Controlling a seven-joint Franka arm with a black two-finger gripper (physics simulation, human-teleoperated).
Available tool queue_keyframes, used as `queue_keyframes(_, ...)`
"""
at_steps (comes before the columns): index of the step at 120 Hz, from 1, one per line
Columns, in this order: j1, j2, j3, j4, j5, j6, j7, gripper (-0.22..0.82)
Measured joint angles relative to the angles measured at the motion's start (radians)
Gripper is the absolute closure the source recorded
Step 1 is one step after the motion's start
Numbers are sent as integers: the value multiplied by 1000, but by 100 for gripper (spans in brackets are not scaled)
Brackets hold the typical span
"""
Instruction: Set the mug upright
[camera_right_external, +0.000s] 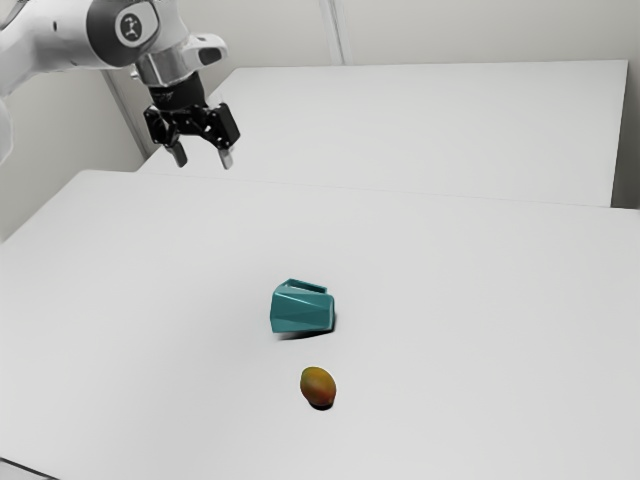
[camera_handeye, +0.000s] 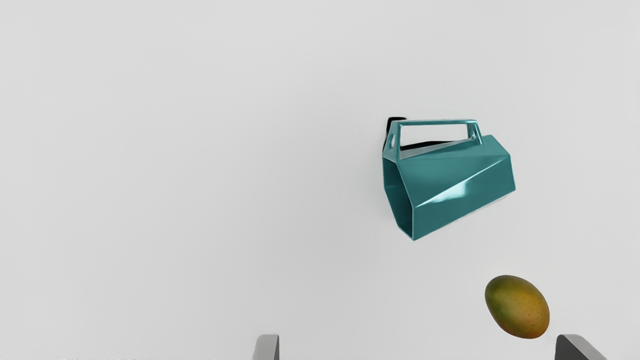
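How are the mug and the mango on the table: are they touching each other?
Apart. In the wrist view, bare white table separates the teal mug from the mango; the exterior view shows a gap too.

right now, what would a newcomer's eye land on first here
Probably the teal mug, lying on its side on the pale table, glossy against all that white. Next, the orange-green mango near it. Then the black hand, open above the table at the exterior view's upper left.
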Motion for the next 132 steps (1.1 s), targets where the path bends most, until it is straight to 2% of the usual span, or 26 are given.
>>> queue_keyframes(24, 10, -93, 2, -172, -133, 41, 10, 0)
queue_keyframes(47, 78, -159, 3, -381, -334, 158, 77, 0)
queue_keyframes(71, 123, -191, 3, -531, -497, 284, 190, 0)
queue_keyframes(104, 181, -89, 3, -611, -676, 380, 384, 0)
queue_keyframes(132, 210, 60, 3, -612, -820, 405, 573, 0)
